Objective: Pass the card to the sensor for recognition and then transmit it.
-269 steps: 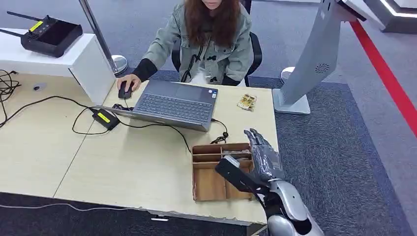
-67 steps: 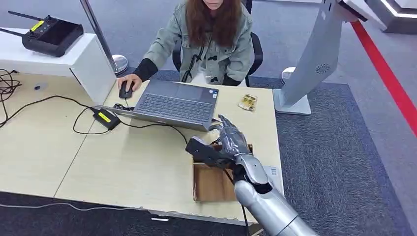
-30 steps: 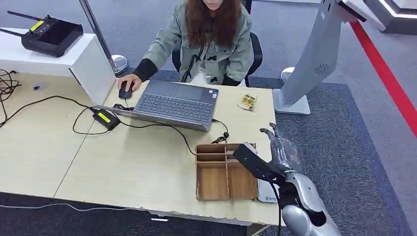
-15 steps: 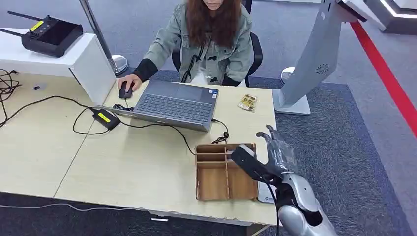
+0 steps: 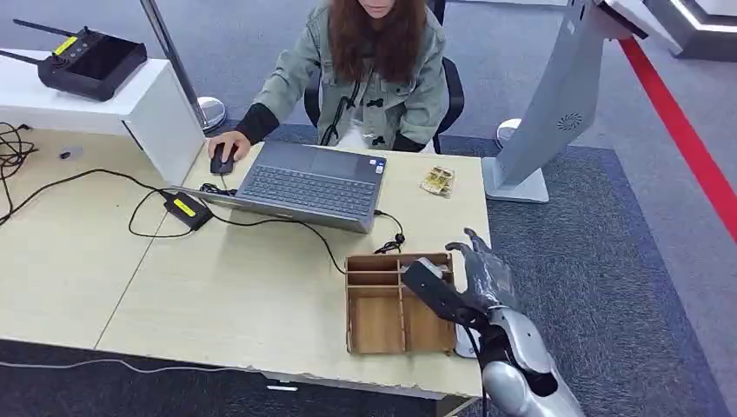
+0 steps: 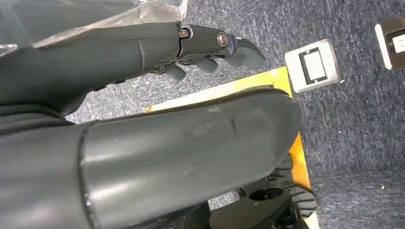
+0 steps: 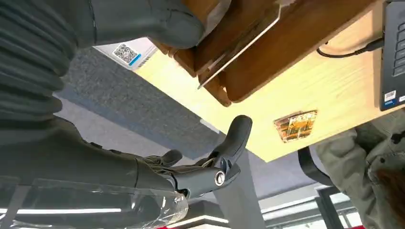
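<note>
A wooden divided box [image 5: 374, 261] sits near the desk's front right corner. In the right wrist view a thin pale card [image 7: 239, 45] stands on edge inside a compartment of the box [image 7: 267, 52]. My right hand [image 5: 474, 282] hovers over the box's right side with the thumb [image 7: 157, 19] above the box and the fingers [image 7: 215, 164] spread beyond the desk edge; it holds nothing. A white pad with a QR code [image 5: 461, 350] lies just right of the box, also seen in the wrist view [image 7: 126, 53]. My left hand [image 6: 210, 45] hangs over the carpet, holding nothing.
A person sits across the desk at a grey laptop [image 5: 313, 182], one hand on a mouse [image 5: 221, 161]. A small gold packet [image 5: 437, 181] lies at the far right of the desk. A grey kiosk stand [image 5: 547, 113] rises beyond the desk. Cables [image 5: 287, 224] trail past the box.
Over the last second my right hand has shifted a little left. The box and the person have stayed put.
</note>
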{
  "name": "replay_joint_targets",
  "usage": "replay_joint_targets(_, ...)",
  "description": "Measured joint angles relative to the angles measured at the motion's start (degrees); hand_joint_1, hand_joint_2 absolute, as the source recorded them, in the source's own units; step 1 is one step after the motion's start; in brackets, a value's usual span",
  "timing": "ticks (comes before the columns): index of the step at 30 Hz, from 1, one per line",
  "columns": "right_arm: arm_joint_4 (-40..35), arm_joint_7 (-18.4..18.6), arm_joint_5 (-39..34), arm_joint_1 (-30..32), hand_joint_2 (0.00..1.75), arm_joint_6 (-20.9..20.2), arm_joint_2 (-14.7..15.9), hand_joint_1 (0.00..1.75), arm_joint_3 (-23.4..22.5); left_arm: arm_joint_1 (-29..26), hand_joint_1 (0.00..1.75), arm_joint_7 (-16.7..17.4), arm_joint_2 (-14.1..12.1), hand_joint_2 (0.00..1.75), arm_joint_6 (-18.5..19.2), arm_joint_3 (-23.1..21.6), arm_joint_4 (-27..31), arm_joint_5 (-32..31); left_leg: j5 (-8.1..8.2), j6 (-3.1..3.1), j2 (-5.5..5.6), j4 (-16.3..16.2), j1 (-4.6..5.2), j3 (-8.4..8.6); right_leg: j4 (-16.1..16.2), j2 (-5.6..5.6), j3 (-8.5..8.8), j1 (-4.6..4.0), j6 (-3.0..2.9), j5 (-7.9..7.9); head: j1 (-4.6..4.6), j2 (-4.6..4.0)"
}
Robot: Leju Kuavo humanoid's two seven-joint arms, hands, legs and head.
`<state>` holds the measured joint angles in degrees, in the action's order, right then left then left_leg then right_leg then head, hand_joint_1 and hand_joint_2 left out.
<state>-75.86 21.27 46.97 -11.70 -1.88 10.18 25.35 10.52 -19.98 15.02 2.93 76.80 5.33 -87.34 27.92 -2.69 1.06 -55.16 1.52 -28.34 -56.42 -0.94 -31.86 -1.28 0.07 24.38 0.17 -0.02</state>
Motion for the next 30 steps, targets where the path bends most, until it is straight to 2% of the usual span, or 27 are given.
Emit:
replay_joint_targets(7,1.2,0.0,0.0,-0.1,1.75,0.1,-0.5,0.61,0.0,0.1,0.0,0.0,0.0,0.0,0.1,-0.1,0.0,0.0,0.0,0.0,0.0,0.0,0.0,0.0,0.0,0.0,0.0,0.0,0.0,0.0,0.0,0.0)
replay_joint_targets(30,4.1,-1.0,0.4,-2.0,1.75,1.1,-2.5,0.77,0.4,0.2,0.0,0.0,0.3,0.0,0.9,-1.0,0.5,0.0,0.0,0.0,0.0,0.0,0.0,-0.01,0.0,0.0,0.0,0.0,0.0,0.0,0.0,0.02)
